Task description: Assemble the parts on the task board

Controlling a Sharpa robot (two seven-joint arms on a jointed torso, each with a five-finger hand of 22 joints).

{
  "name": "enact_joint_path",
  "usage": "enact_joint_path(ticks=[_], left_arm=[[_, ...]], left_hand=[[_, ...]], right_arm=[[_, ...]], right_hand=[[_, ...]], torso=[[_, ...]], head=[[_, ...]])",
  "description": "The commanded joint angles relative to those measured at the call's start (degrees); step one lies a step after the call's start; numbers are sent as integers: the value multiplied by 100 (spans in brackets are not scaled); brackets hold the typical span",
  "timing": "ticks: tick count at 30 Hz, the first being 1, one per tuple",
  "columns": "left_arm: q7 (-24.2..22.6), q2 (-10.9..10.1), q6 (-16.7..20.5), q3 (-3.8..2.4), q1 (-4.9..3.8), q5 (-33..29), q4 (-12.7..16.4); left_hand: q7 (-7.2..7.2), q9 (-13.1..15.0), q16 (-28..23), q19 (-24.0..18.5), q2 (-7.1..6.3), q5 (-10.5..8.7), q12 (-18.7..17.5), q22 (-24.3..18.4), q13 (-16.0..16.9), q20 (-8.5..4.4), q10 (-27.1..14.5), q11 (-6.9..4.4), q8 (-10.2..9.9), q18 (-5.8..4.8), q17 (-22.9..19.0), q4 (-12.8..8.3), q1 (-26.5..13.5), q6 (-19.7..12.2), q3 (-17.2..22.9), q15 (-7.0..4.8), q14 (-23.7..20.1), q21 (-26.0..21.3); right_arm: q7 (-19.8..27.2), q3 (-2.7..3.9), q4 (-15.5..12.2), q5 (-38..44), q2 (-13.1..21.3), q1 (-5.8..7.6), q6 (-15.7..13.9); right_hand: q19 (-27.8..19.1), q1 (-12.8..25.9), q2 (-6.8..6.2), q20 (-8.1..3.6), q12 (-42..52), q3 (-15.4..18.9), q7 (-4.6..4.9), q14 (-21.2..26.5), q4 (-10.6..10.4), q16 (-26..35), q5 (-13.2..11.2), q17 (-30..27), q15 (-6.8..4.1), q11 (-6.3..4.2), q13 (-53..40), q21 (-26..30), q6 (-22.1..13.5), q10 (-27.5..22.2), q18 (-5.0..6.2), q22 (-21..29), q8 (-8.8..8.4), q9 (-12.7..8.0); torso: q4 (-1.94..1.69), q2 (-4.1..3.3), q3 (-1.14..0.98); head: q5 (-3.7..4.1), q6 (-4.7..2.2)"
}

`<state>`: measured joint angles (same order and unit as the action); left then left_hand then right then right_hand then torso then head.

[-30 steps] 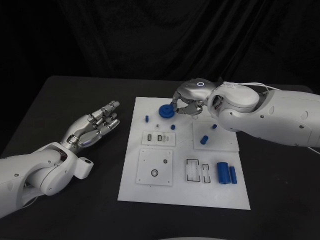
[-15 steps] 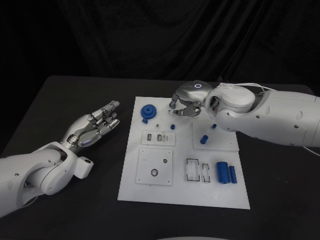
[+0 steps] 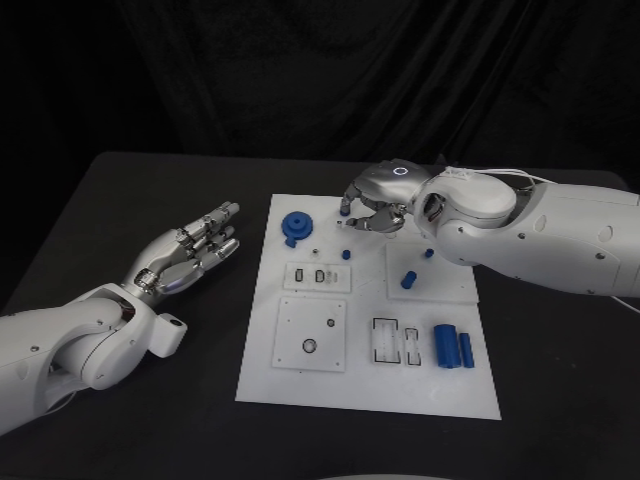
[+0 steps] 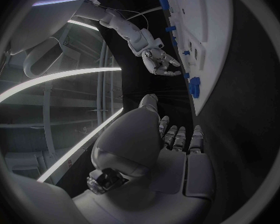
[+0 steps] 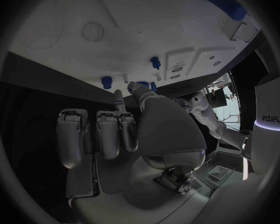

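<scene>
The white task board [image 3: 407, 385] lies mid-table. A blue round part [image 3: 299, 226] rests on its far left corner, also seen as the blue round part [image 4: 194, 86]. My right hand [image 3: 374, 206] hovers over the board's far edge, just right of that part, fingers bent downward and holding nothing; right hand [image 5: 124, 129]. Small blue pegs [image 3: 346, 254] stand on the board, and two blue cylinders [image 3: 444, 345] lie near its right side. My left hand [image 3: 190, 250] rests off the board's left side, fingers spread, empty.
Raised white plates with slots and holes [image 3: 312, 333] sit on the board's near half. Black table [image 3: 147, 190] surrounds the board, with open room on its left and far sides. My right forearm [image 3: 551, 240] spans the table's right part.
The blue round part moved from beside my right hand's fingers to the board's far left corner, then stayed there. My right hand lost contact with it. The left hand has not moved.
</scene>
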<state>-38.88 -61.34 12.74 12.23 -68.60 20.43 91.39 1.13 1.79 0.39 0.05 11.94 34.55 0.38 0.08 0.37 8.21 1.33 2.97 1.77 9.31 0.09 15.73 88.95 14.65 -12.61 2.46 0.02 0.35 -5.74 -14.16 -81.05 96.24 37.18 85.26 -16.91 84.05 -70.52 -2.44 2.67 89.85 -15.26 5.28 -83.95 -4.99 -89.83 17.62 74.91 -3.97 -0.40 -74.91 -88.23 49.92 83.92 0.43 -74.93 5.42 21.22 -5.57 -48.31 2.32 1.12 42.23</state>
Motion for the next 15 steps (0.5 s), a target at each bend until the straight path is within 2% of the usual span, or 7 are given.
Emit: enact_joint_path(ticks=[1, 5, 7, 10, 15], left_arm=[[-957, -3, -55, -3, -16, 7, 16], [-959, -3, -46, -3, -16, -99, 24], [-964, 2, -37, -3, -16, -140, 28], [-970, 10, -24, -3, -16, -178, 33], [-973, 19, -9, -3, -16, -200, 34]], left_hand=[[0, 7, -39, -5, -12, 24, -5, -8, -3, 33, 2, 35, 8, 52, -9, 5, 56, 18, 35, 23, -2, -35], [8, 9, -39, -5, -8, 25, -4, -8, -1, 41, 8, 40, 9, 53, -9, 3, 58, 32, 41, 31, -2, -35], [9, 9, -39, -5, -9, 26, -3, -8, -1, 42, 9, 40, 10, 53, -9, 2, 59, 35, 42, 31, -2, -35], [9, 9, -39, -5, -9, 26, -3, -8, -1, 42, 9, 40, 10, 53, -9, 2, 59, 35, 42, 31, -2, -35], [16, 11, -39, -5, -14, 33, -2, -8, 0, 45, 14, 40, 13, 54, -9, -2, 62, 50, 43, 31, -2, -35]], right_arm=[[43, 11, -46, 26, -47, 54, -270], [16, 15, -29, 26, -171, 117, -143], [-3, 18, 1, 26, -253, 135, -54], [-34, 23, 94, 26, -442, 155, 134], [-50, 28, 289, 26, -740, 165, 383]], right_hand=[[500, 81, 8, 26, 15, 8, 6, -605, -76, -17, -211, 1509, 52, 46, -1509, -38, -22, 608, 3, -1425, -49, -38], [503, 109, 21, 26, 15, 32, 8, -605, -115, -17, -373, 1509, 51, 47, -1509, -41, -33, 608, 2, -1428, -103, -85], [508, 129, 19, 26, 15, 66, 9, -605, -142, -17, -526, 1509, 52, 48, -1509, -48, -131, 608, -1, -1433, -177, -158], [511, 145, 29, 24, 15, 107, 8, -605, -165, -17, -663, 1509, 50, 46, -1509, -51, -273, 608, -2, -1436, -193, -254], [516, 133, 18, 23, 15, 141, 1, -605, -155, -17, -751, 1509, 48, 42, -1509, -57, -356, 608, -4, -1440, -194, -317]], torso=[[-1, 0, -1], [-1, 0, 2], [2, 1, 1], [-2, 1, 3], [-3, 2, 6]], head=[[11, -20], [21, -49], [18, -62], [26, -79], [32, -91]])
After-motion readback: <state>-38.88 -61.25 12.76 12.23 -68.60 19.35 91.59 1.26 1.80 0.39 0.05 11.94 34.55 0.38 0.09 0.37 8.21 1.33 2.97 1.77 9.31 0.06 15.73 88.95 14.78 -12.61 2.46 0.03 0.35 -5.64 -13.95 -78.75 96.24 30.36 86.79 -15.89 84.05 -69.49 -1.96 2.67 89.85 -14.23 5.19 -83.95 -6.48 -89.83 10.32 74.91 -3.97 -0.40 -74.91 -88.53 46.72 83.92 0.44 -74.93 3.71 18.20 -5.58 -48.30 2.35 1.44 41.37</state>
